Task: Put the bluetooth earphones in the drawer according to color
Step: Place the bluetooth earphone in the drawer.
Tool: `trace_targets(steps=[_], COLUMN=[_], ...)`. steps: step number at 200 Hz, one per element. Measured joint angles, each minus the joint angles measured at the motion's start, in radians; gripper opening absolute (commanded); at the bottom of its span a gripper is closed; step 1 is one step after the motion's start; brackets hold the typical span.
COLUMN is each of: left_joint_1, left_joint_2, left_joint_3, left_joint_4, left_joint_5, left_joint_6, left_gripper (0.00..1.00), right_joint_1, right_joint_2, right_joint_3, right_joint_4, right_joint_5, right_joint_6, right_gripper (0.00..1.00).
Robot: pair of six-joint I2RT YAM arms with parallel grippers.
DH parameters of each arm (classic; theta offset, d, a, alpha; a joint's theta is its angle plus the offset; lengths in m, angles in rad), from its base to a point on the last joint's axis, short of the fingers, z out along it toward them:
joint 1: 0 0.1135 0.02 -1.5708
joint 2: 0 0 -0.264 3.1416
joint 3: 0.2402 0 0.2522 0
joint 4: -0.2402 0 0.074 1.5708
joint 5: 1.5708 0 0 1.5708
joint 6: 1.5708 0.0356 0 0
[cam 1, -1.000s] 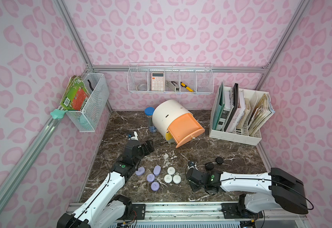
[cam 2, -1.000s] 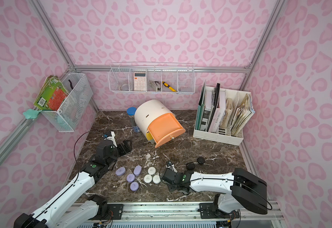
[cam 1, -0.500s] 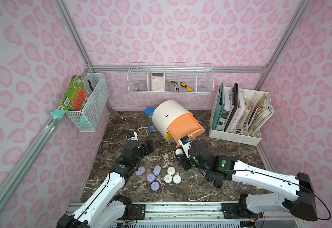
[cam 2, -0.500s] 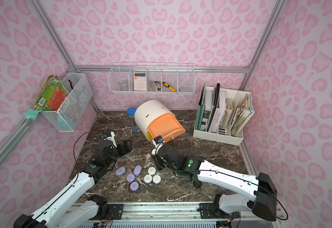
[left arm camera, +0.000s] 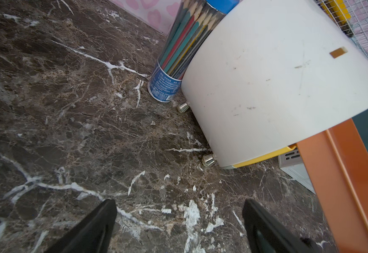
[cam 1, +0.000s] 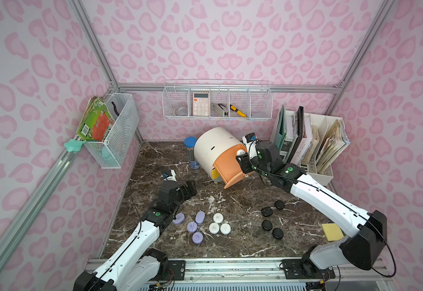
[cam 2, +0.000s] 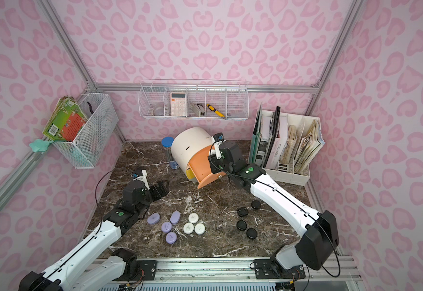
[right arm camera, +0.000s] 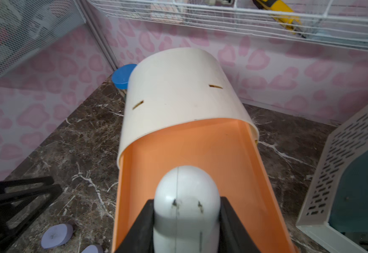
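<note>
Table (cam 1: 230,248): dark marble top w/ white veins, carrying everything below.
File rack (cam 1: 327,173): white, slotted, full of books and papers, at the back on the robot's right, just beside the right arm.
Cabinet (cam 1: 211,146): white barrel body at back centre, seen in both top views (cam 2: 189,143), on small metal feet.
Peach drawer (cam 1: 228,167): top drawer of the cabinet, pulled well out, its floor bare in the right wrist view (right arm camera: 200,149).
Yellow drawer (cam 1: 214,174): under the peach one, only its edge showing.
Right gripper (cam 1: 242,154): reaches over the peach drawer's open top, fingers pinched on a case – nothing slack in the wrist view (right arm camera: 186,219).
Left gripper (cam 1: 188,187): low over bare marble, left of the cabinet; fingers spread wide w/ nothing between them (left arm camera: 178,210).
Pencil tube (cam 1: 191,151): clear, blue cap, upright, just beside the cabinet's left side.
White case (right arm camera: 186,192): the one clamped in the right gripper, over the peach drawer – can't tell if it touches the floor.
White cases (cam 1: 218,218): three, clustered on the table at front centre.
Lilac cases (cam 1: 200,217): four, just left of the white cluster, near the left arm.
Black cases (cam 1: 266,225): four, loose group to the right, well apart from the white ones.
</note>
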Motion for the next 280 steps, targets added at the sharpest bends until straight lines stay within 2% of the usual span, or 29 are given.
trace_targets(steps=[20, 65, 86, 106, 155, 208, 239, 280], left_joint_1=[0.000, -0.002, -0.006, -0.011, -0.039, -0.184, -0.285, -0.412], left_joint_2=[0.000, 0.045, 0.056, 0.057, 0.026, -0.021, -0.022, 0.048], left_joint_3=[0.000, 0.029, 0.035, 0.037, 0.049, 0.065, 0.083, 0.106], left_joint_4=[0.018, 0.024, 0.023, 0.023, -0.011, -0.145, -0.263, -0.354], left_joint_5=[0.008, 0.059, 0.078, 0.090, 0.100, 0.069, 0.016, -0.045], left_joint_6=[0.000, 0.000, 0.003, 0.003, -0.005, -0.031, -0.067, -0.135], left_gripper=[0.99, 0.99, 0.99, 0.98, 0.97, 0.96, 0.93, 0.89], right_joint_1=[-0.056, -0.108, -0.116, -0.124, -0.137, -0.136, -0.136, -0.137], right_joint_2=[0.041, 0.113, 0.128, 0.138, 0.113, -0.049, -0.172, -0.337], right_joint_3=[0.027, 0.049, 0.061, 0.071, 0.084, 0.014, -0.091, -0.269], right_joint_4=[0.007, 0.000, 0.001, 0.000, -0.015, -0.029, -0.028, -0.028], right_joint_5=[-0.024, -0.097, -0.122, -0.146, -0.177, -0.187, -0.185, -0.170], right_joint_6=[-0.008, -0.024, -0.029, -0.043, -0.054, -0.069, -0.070, -0.069], right_gripper=[0.32, 0.41, 0.57, 0.68, 0.78, 0.89, 0.98, 0.98])
